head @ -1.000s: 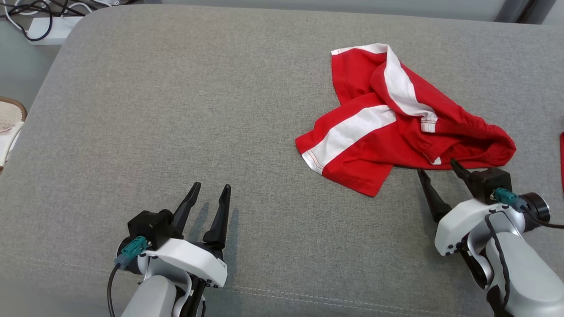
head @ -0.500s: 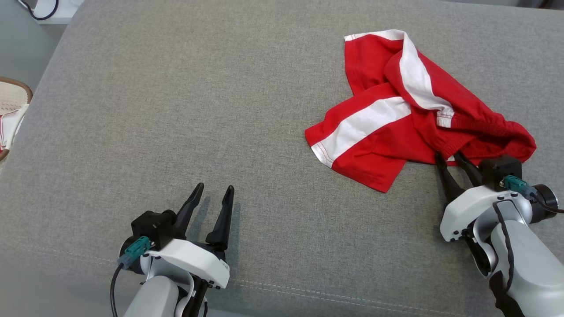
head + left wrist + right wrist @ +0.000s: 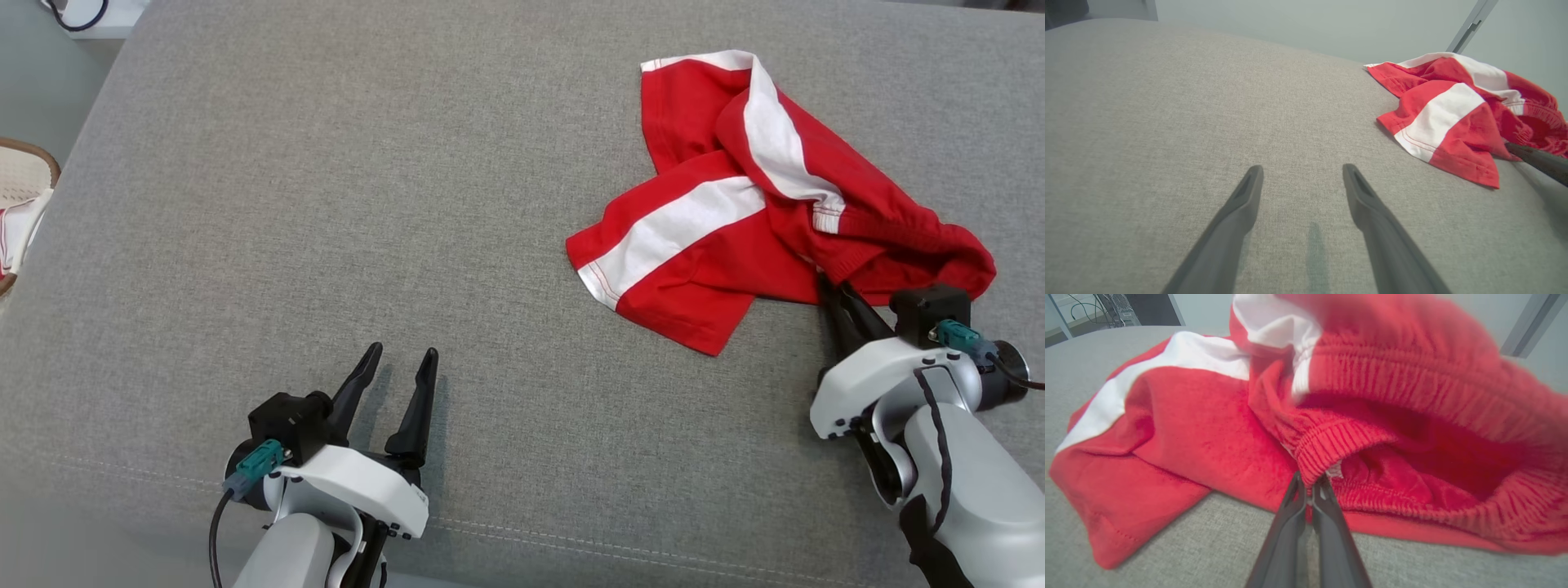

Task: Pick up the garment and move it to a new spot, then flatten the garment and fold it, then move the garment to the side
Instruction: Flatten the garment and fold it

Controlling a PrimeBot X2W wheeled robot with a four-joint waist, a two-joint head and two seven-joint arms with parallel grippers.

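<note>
Head view: we see the garment [image 3: 735, 245] crumpled at the cushion's [image 3: 367, 180] far right, the right gripper [image 3: 834, 287] at its near edge, and the left gripper [image 3: 398, 366] spread over bare cushion, well apart from it. Left wrist view: we confirm the left gripper is parted and empty. Right wrist view: we see the right gripper clamped on the ribbed waistband [image 3: 1327, 445].

Crumpled red fabric shorts [image 3: 718, 269] with white side stripes lie at the right of a grey upholstered cushion [image 3: 326, 204], legs crossed, ribbed elastic waistband gaping open.
</note>
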